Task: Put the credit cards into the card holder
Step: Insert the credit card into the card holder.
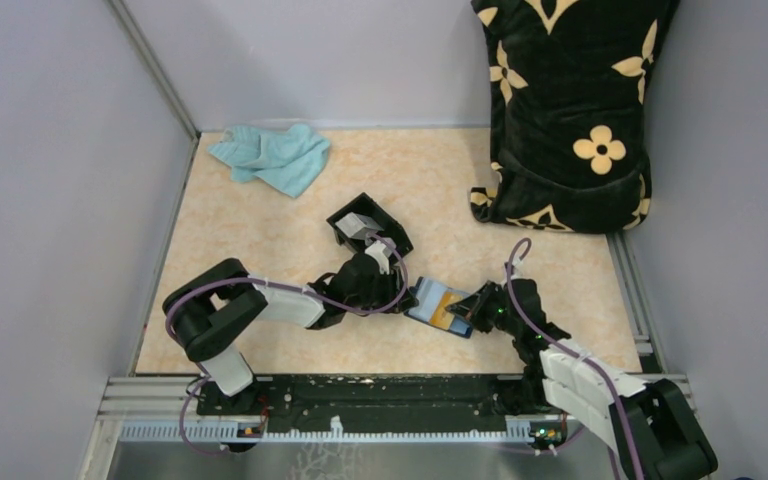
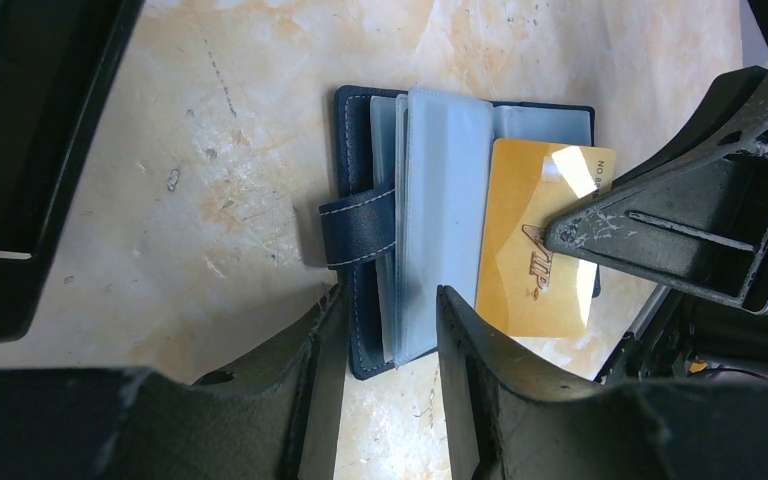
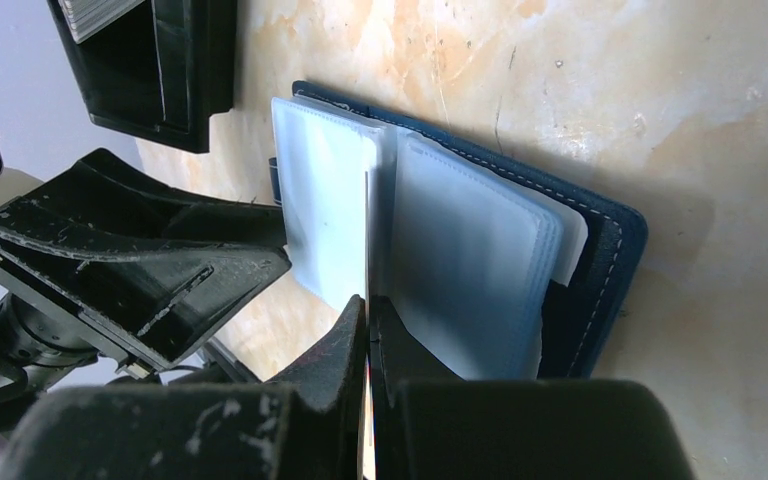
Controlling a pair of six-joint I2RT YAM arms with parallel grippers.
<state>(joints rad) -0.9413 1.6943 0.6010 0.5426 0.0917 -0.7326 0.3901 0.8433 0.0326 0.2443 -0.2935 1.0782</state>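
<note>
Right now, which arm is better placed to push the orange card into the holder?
Right. The right gripper is shut on the orange card, already above the sleeves of the card holder, which the left gripper straddles.

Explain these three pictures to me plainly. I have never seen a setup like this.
Two robot arms are bolted to a table's near edge. One picture looks down from above; the other two come from a camera on each wrist. The left hand straddles the open navy card holder and its clear sleeves. The right hand is shut on an orange-yellow card, above the sleeves. Also on the table: a black box, a teal cloth, and a flowered black cushion.
</note>
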